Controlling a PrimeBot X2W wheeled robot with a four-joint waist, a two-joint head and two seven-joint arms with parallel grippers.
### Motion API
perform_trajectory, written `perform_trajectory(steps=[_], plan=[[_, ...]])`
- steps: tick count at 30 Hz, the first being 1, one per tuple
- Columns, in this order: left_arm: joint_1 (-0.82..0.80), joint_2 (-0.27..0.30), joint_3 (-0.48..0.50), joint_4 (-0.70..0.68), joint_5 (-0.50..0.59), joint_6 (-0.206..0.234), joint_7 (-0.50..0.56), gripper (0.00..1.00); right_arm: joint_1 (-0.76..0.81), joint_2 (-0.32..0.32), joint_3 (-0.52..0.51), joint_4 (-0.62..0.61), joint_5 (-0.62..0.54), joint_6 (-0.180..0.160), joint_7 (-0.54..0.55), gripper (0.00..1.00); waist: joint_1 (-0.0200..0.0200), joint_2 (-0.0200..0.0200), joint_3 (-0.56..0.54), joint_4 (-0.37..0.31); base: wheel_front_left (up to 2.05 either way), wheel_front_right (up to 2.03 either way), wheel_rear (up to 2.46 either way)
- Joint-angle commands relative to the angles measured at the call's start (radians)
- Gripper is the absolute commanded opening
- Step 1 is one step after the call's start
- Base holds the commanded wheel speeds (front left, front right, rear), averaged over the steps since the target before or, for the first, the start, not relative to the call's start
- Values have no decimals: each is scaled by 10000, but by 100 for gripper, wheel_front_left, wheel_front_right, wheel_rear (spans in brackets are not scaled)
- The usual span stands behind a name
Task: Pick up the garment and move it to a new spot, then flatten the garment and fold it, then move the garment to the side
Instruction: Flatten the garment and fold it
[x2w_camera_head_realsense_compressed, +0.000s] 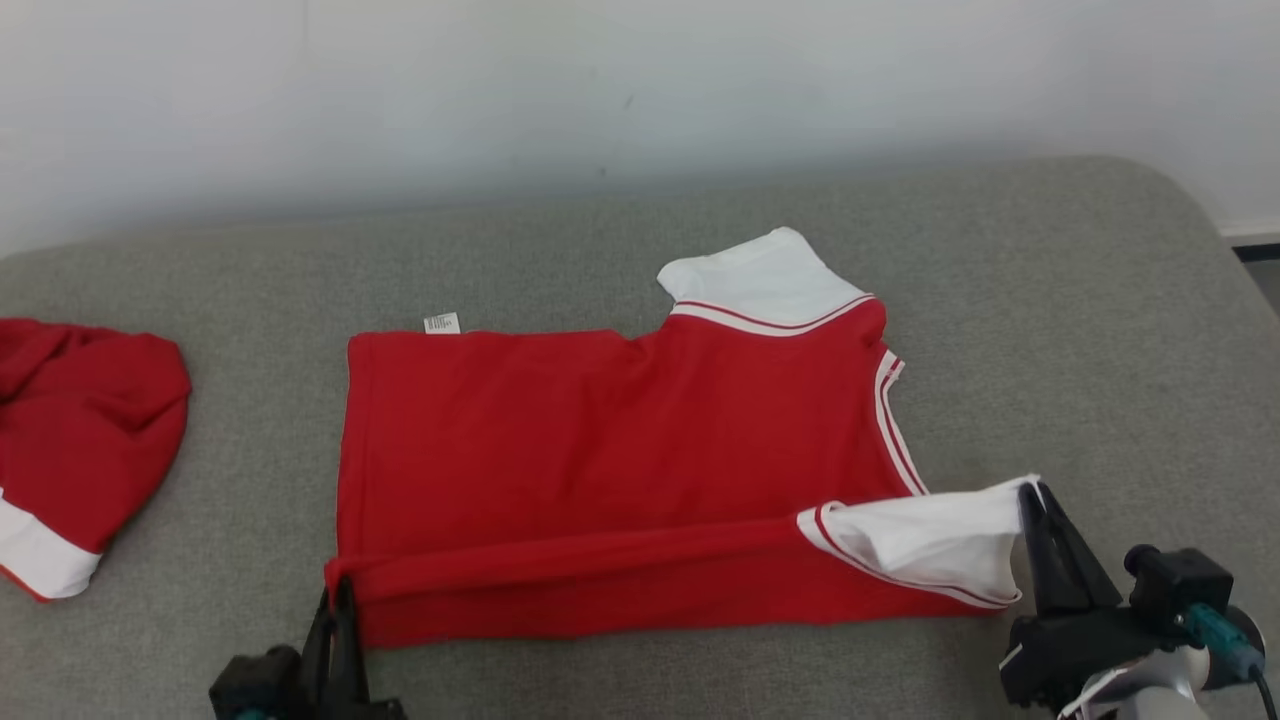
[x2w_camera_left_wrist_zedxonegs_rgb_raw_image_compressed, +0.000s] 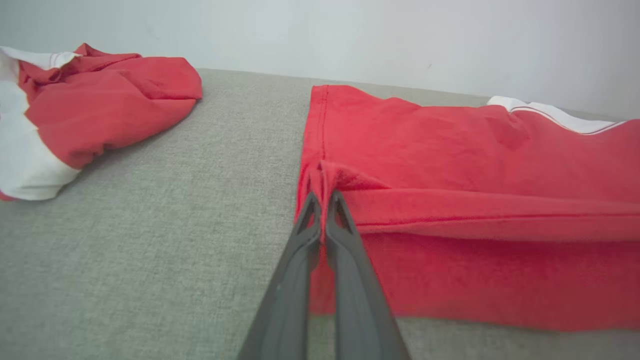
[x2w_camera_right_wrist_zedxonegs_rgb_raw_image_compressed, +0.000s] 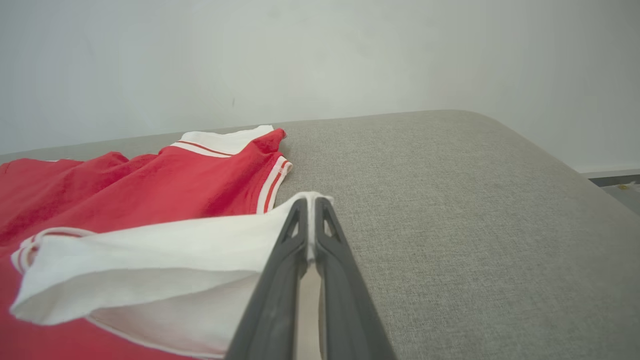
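Red bundle (x2w_camera_head_realsense_compressed: 85, 430), perhaps another shirt, lies left of garment (x2w_camera_head_realsense_compressed: 600, 440).

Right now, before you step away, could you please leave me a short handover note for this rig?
Left gripper: shut on the shirt's near hem corner.
Right gripper: shut on the near white sleeve.
Shirt: spread flat mid-cushion, near edge pinched up at both ends. Another red garment lies bunched at the left.
Done: flattened; first fold looks begun.
Left: carry the near edge over, finish folding, move the shirt aside.
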Motion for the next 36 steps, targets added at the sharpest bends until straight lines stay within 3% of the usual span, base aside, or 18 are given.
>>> perform_trajectory(steps=[1,19,20,21,22,36], plan=[[-220,38,24,83,85,-20,-33,0,-166,-40,-11,64,120,-30,0,0,-2,-1,320,149,0,0,0],[-1720,37,-36,952,342,-156,-33,0,-1658,-149,171,1001,127,-29,0,0,-2,-1,1230,369,0,0,0],[-1746,37,-50,944,333,-138,-33,26,-1700,-142,163,1072,137,-29,0,75,-2,-1,1255,374,0,0,0],[-1730,36,-73,909,280,-124,-33,66,-1743,-141,155,1114,133,-29,0,100,-2,-1,1271,382,0,0,0],[-1726,36,-108,871,256,-100,-33,100,-1770,-157,124,1092,88,-29,0,100,-2,-1,1282,395,0,0,0],[-160,28,192,-477,-88,203,-33,100,264,-53,-388,-383,359,-29,0,100,-2,-1,1089,402,0,0,0]])
